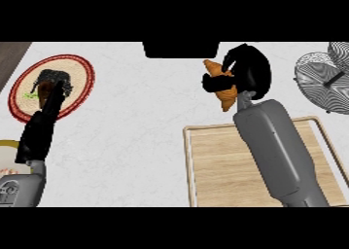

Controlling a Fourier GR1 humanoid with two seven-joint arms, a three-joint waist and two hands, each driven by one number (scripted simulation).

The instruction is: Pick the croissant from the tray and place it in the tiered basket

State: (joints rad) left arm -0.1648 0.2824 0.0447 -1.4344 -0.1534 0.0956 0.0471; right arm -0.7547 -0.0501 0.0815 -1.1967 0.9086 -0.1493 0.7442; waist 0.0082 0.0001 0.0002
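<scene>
The right hand [245, 70] is curled round the croissant [221, 85], held above the bench beyond the tray [190, 160] and left of the basket [327, 80]; light, flaky and crushable, it seems best held mid-body.

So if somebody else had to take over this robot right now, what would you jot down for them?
Right hand: fingers curled round the croissant, held above the counter beyond the tray's far edge.
Left hand: over the red-rimmed woven mat at far left, holding nothing that shows; whether its fingers are curled cannot be made out.
Tray: wooden, nothing lying on the part that shows.
Tiered basket: wire, at the far right, no croissant in it.
Done: croissant picked off the tray.
Left: carry it right to the basket, set it in and let go.
</scene>
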